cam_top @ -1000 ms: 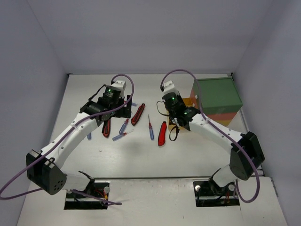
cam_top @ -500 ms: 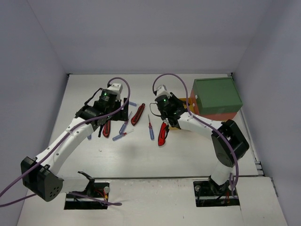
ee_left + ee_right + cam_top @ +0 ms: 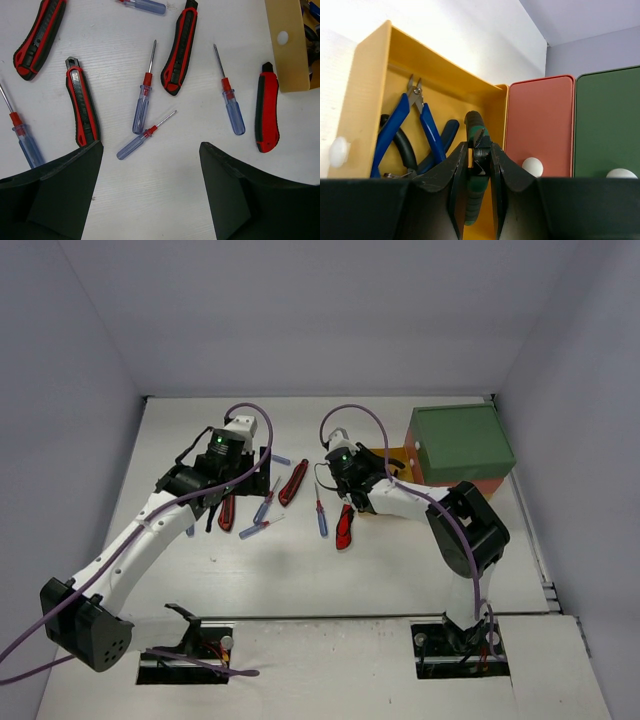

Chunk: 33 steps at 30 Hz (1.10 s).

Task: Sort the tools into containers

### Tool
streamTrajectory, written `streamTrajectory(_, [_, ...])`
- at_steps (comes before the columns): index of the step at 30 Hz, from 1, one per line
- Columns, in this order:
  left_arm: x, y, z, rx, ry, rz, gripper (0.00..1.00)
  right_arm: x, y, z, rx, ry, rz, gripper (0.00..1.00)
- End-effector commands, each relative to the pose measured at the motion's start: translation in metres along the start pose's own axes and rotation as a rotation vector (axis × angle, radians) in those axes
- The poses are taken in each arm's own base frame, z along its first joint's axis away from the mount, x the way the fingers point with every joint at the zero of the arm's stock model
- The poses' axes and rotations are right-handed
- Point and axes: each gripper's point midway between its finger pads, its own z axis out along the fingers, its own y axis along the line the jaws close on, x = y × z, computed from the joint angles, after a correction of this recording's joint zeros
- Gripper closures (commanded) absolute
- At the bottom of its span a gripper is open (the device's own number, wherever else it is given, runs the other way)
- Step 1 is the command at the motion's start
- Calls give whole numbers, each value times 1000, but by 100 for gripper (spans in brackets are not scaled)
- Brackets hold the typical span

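Your drawer unit [image 3: 460, 445] stands at the far right of the table [image 3: 400, 580], its bottom drawer [image 3: 370, 100] pulled out to the left with pliers [image 3: 427, 130] lying inside. One more pair, the cutters [image 3: 474, 122], is pinched between the right gripper's [image 3: 477, 147] fingers just over that drawer. Left of it you have the loose tools spread over mid-table: a utility knife [image 3: 266, 112] just beside the drawer, a screwdriver [image 3: 230, 97] next, a second knife [image 3: 180, 50] farther back, two more screwdrivers [image 3: 144, 95] close together, then a third knife [image 3: 82, 107] and another screwdriver [image 3: 20, 132] at the left — with a fourth knife [image 3: 40, 37] behind them. The left gripper [image 3: 151, 150] hangs, fingers wide apart, above the middle of this spread.
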Motion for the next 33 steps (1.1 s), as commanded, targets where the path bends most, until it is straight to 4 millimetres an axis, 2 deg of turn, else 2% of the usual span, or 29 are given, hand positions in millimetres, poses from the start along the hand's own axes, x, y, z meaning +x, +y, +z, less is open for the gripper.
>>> streamTrajectory(1, [-10, 2, -10, 3, -48, -1, 25, -10, -34, 4, 124, -7, 95, 100])
streamTrajectory(3, [-10, 3, -10, 1, -48, -1, 25, -6, -34, 7, 124, 0, 102, 99])
streamTrajectory(5, [-10, 3, -9, 0, -46, -1, 25, -4, -32, 7, 119, 1, 110, 94])
streamTrajectory(7, [-9, 3, -8, 0, -41, -2, 25, -5, -27, 6, 91, -7, 115, 83])
streamTrajectory(10, [-9, 1, -6, 3, -36, -3, 25, -8, -19, 3, 39, -23, 160, 60])
streamTrajectory(14, [-11, 1, -5, 3, -36, -6, 25, -12, -12, -7, -50, -49, 245, 43])
streamTrajectory(17, [-11, -1, -3, 10, -28, -6, 25, -17, -9, -17, -118, -71, 316, 38])
streamTrajectory(20, [-8, -5, 2, 23, -11, -5, 25, -32, -20, -34, -187, -122, 404, 36])
streamTrajectory(23, [-7, -9, 7, 42, 11, -4, 25, -68, -39, -62, -305, -229, 540, 32])
streamTrajectory(25, [-5, -13, 12, 51, 28, -5, 25, -79, -44, -74, -357, -257, 584, 29])
streamTrajectory(27, [-7, -18, 16, 70, 39, -10, 25, -100, -59, -94, -429, -320, 647, 25])
streamTrajectory(29, [-8, -24, 20, 92, 53, -18, 25, -110, -69, -106, -461, -348, 692, 24])
streamTrajectory(32, [-9, -29, 24, 102, 65, -18, 25, -114, -82, -114, -471, -368, 741, 24])
streamTrajectory(33, [-11, -30, 25, 106, 64, -16, 25, -114, -94, -118, -466, -383, 770, 24])
